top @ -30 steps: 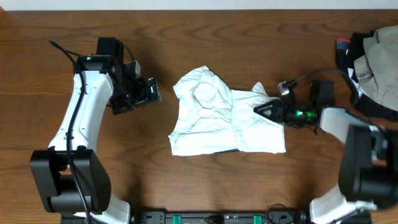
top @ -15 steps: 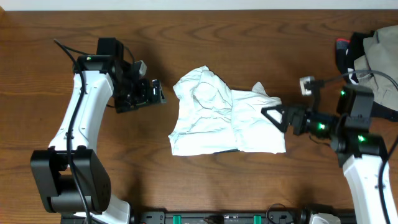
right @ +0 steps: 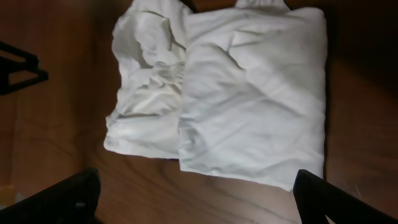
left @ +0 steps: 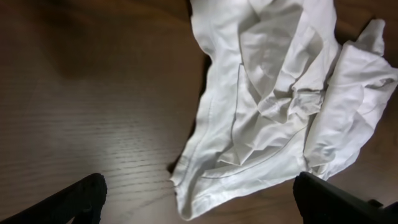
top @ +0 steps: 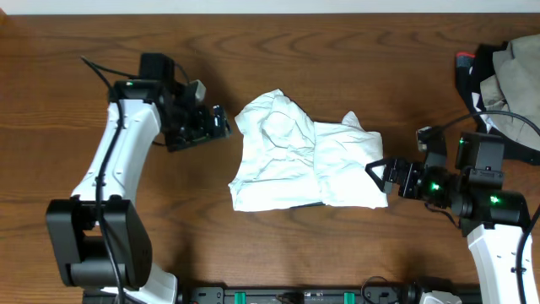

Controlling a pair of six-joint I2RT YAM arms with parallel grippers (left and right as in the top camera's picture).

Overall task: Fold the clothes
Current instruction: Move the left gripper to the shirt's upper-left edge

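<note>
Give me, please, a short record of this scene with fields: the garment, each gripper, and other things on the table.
garment: white garment, wrinkled, partly folded, lying flat on the table
left gripper: left gripper open, holding nothing, beside the garment's upper left corner, apart from it
right gripper: right gripper open, holding nothing, at the garment's right edge; contact cannot be told
other things: heap of beige cloth at the right edge of the overhead view
fold state: not finished; the left part is bunched
</note>
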